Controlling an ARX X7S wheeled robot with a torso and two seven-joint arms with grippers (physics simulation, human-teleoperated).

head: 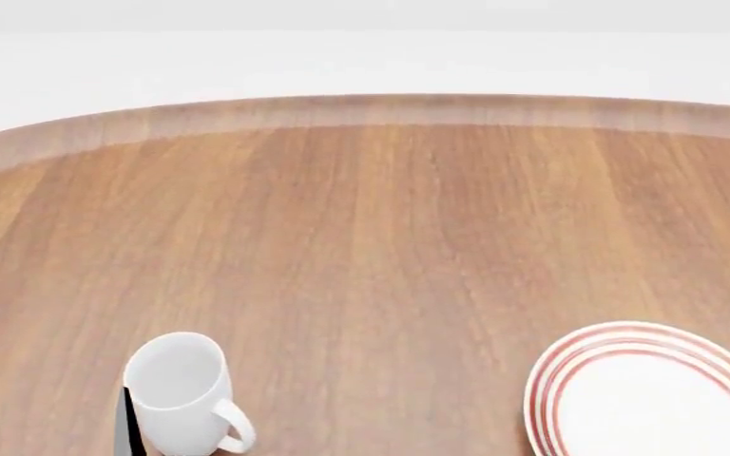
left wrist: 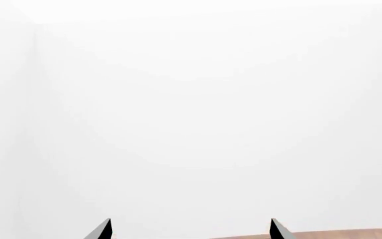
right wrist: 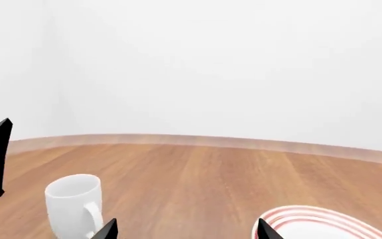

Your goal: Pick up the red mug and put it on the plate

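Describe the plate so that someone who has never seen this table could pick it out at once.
Start from the round wooden table that fills the head view and go to its near right part. There lies the round white plate with concentric red rings around its rim, flat and cut off by the picture's edge. Its only visible neighbour, the plain white ceramic mug at the near left, is tall, handled and bears no red.

Round-edged wooden table before plain white walls, evenly lit.
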